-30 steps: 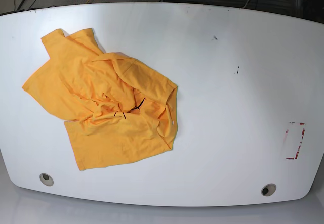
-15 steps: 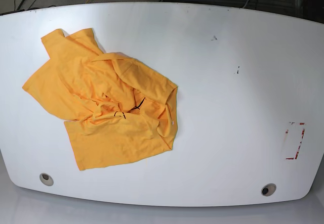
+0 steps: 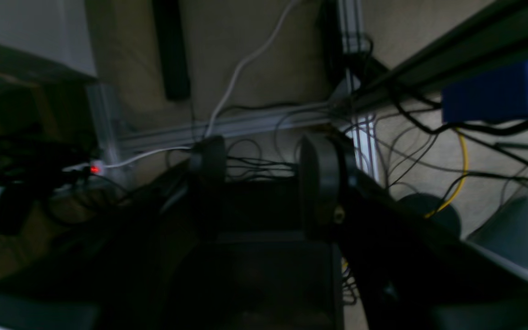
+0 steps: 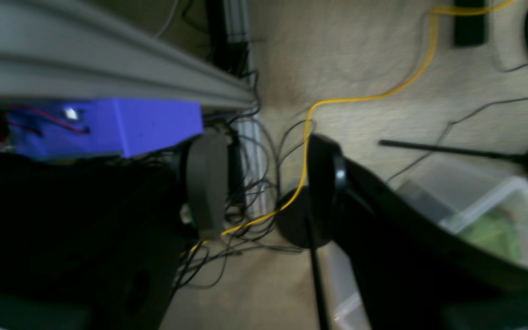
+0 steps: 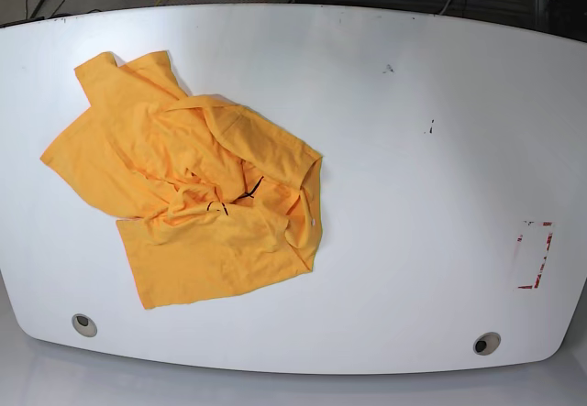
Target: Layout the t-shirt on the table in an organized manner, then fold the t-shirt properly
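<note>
The orange-yellow t-shirt (image 5: 183,195) lies crumpled on the left half of the white table (image 5: 413,186), with a thin black thread near its collar. Neither arm shows in the base view. In the left wrist view my left gripper (image 3: 264,174) is open, with nothing between its fingers, and it looks at floor and cables. My right gripper (image 4: 264,183) in the right wrist view is also open and empty, over carpet beside the table frame. The t-shirt is out of both wrist views.
Two grey grommet holes (image 5: 83,324) (image 5: 485,343) sit near the table's front edge, and a red-outlined mark (image 5: 534,255) at its right. A purple box (image 4: 108,123), a yellow cable (image 4: 360,98) and a clear bin (image 4: 497,215) lie off the table.
</note>
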`<action>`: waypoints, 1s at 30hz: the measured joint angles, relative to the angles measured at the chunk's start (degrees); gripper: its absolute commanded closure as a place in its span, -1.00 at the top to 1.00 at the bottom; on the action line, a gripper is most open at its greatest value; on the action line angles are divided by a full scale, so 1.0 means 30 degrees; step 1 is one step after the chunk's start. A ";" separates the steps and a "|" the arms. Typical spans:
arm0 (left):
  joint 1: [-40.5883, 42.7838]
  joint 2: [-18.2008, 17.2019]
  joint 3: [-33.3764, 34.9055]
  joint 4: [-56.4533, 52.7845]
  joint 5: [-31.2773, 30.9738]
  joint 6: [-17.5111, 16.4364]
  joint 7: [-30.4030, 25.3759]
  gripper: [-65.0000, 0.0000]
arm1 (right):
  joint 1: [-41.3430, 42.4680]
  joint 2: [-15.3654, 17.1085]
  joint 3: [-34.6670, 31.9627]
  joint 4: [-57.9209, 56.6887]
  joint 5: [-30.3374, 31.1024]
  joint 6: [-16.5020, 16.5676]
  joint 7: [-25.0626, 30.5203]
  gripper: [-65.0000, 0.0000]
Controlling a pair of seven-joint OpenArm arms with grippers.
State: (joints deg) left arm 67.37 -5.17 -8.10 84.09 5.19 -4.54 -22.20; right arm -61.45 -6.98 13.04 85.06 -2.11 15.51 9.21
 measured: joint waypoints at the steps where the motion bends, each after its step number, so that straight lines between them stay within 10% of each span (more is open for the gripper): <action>1: 0.0321 0.0007 0.0000 0.0459 -0.0029 0.0000 -0.0058 -0.22 | -0.0321 0.0015 0.0015 0.0495 0.0007 0.0015 0.0036 -0.16; 10: 0.2667 -0.0284 0.0007 0.3963 -0.2280 -0.0058 -0.0007 -0.22 | -0.2994 -0.0022 -0.0095 0.4714 0.0095 0.0117 -0.0022 -0.16; 20: 0.4218 -0.3373 -0.0197 0.7337 -0.6958 0.0233 0.0080 -0.22 | -0.5282 -0.0066 -0.0117 0.9530 0.0219 0.0044 0.0000 -0.17; 30: 0.4233 -0.3847 -0.1559 0.9194 -0.8065 0.0175 0.0036 -0.22 | -0.3512 -0.0109 0.0000 1.0244 0.0182 -0.0036 -0.0131 -0.16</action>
State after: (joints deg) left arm 80.07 -16.71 -12.78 111.68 -19.00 -4.01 -22.09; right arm -71.99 -7.31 13.04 115.79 -1.56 15.40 8.82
